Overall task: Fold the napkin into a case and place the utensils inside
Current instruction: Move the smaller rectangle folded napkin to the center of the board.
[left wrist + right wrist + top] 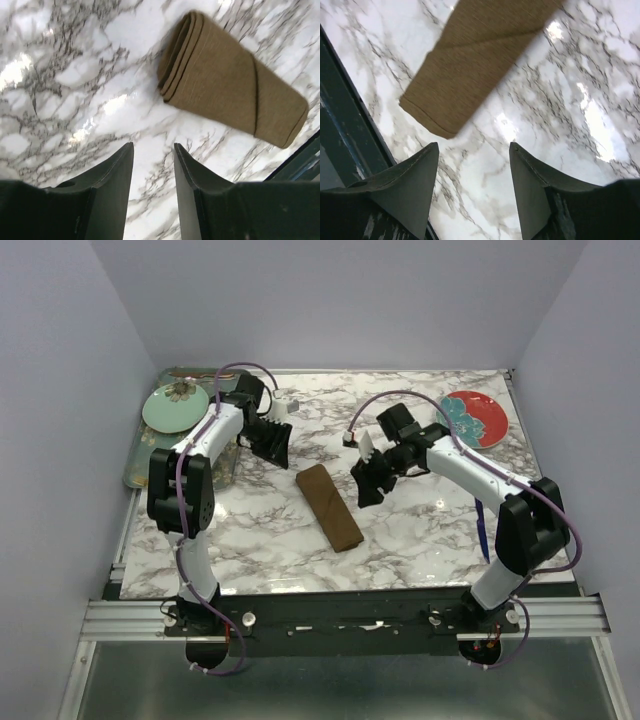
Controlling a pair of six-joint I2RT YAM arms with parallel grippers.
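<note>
Lying slantwise at the middle of the marble table (250, 530), the napkin (329, 506) is already folded into a narrow case (230, 95), its far end toward the left and its near end toward the right. The left gripper (272, 445) hangs beyond the far end with its jaws a little apart and nothing between them. The right gripper (372, 483) hovers just right of the cloth, jaws wider and also empty.

The fold looks done, so the step in hand is probably fetching the utensils. The blue-handled utensil (482, 530) lies on the right side of the table, partly under the right arm. The copper one cannot be made out with certainty.

The right arm seems best placed for the blue one. It should set its jaws across the handle's middle and close low against the marble, since the stick is slim. The left gripper could steady the case at its layered far end so the cloth does not slide or unroll during insertion.
</note>
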